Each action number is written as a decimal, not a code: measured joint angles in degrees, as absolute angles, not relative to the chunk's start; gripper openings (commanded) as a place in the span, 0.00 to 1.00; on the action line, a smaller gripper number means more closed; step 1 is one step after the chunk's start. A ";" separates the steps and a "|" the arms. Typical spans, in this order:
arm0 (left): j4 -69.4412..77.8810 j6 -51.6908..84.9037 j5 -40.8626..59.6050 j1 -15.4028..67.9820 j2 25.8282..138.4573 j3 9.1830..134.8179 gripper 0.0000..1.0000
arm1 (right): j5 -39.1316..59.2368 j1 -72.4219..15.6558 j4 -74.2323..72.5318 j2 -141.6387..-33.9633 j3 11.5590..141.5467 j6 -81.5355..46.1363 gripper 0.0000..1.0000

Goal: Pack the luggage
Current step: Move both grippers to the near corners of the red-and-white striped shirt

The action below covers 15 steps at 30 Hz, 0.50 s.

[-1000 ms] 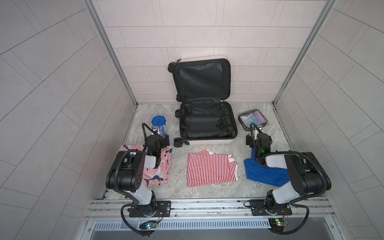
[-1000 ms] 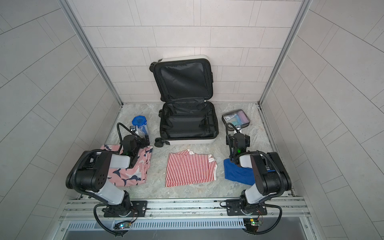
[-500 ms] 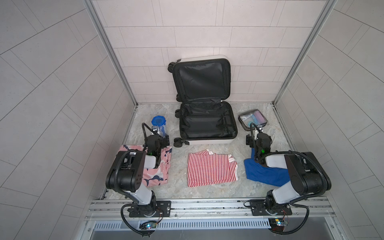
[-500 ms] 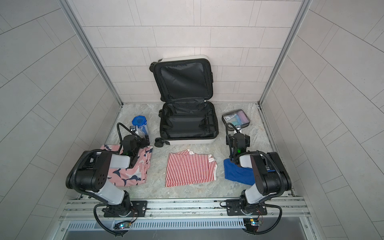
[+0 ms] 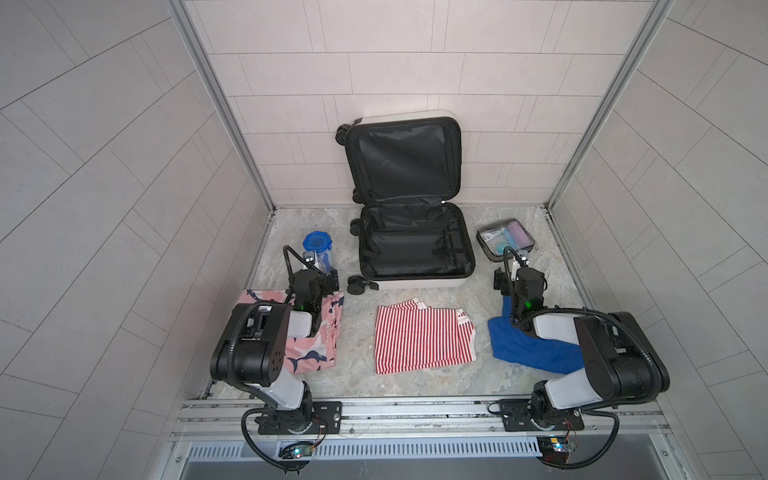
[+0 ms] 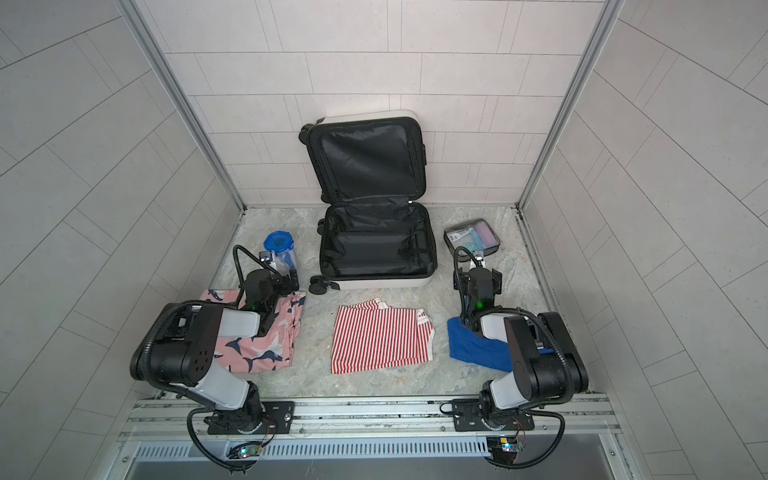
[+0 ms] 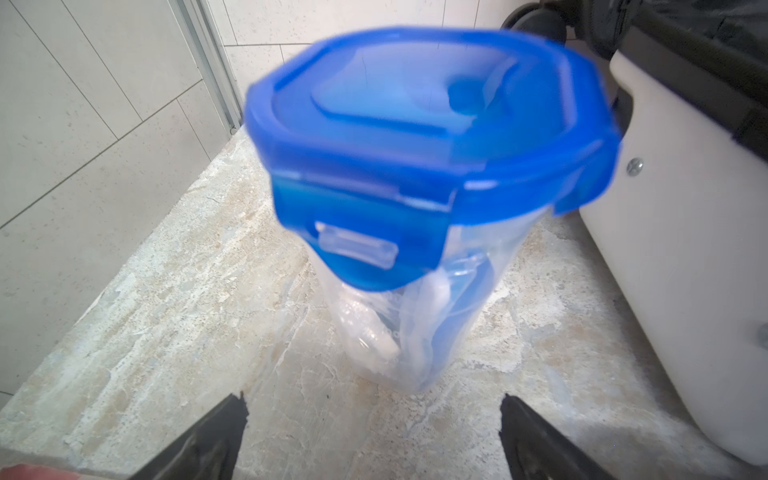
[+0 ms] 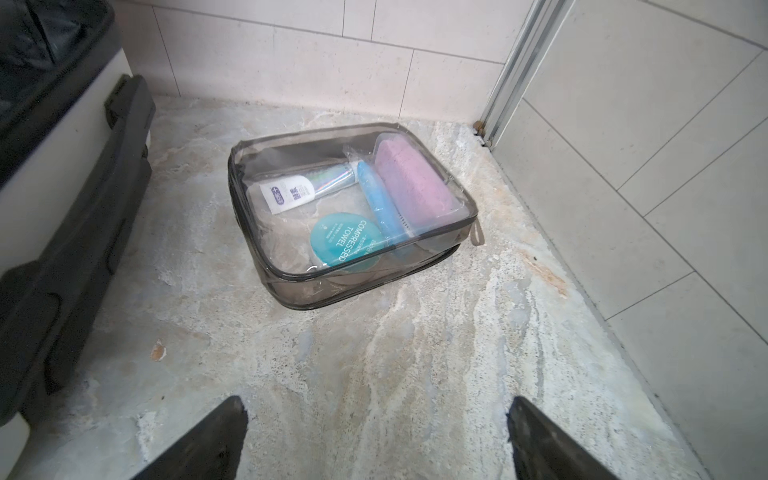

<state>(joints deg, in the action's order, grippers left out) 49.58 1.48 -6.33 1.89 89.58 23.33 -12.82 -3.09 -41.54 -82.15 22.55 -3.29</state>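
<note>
Left gripper (image 7: 372, 411): the jaws are standing wide apart and are holding nothing. It is hovering low over the desk (image 5: 358, 320), facing a clear container with a blue lid (image 7: 419, 162). That container is standing upright just beyond the fingertips, near the left edge of the desk and close beside the luggage. Whether container and shell are touching cannot be told.

Right gripper (image 8: 377, 413): the jaws are likewise spread and empty. It is pointing at a clear toiletry pouch (image 8: 353, 208), which is lying flat near the rear right corner of the desk, apart from the fingertips. A white tube, a round teal pack marked "compressed towel", a blue item and a pink item are showing through its wall.

The luggage (image 5: 415, 284) is lying open at the rear middle of the desk, between container and pouch. Its lower half is resting flat with the black lining exposed and nothing inside; its lid is standing up against the back wall. Black wheels are showing along its left side.

Toward the front edge, a red-and-white striped garment (image 5: 422, 338) is lying folded in the middle. A pink patterned garment (image 5: 318, 353) is lying toward the front left corner, partly under the left arm. A blue cloth (image 5: 525, 353) is lying toward the front right corner, partly under the right arm.
</note>
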 measured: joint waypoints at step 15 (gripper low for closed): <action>37.30 3.16 -9.26 1.89 71.85 25.12 1.00 | -16.36 -3.09 -27.07 -65.78 23.49 -6.96 1.00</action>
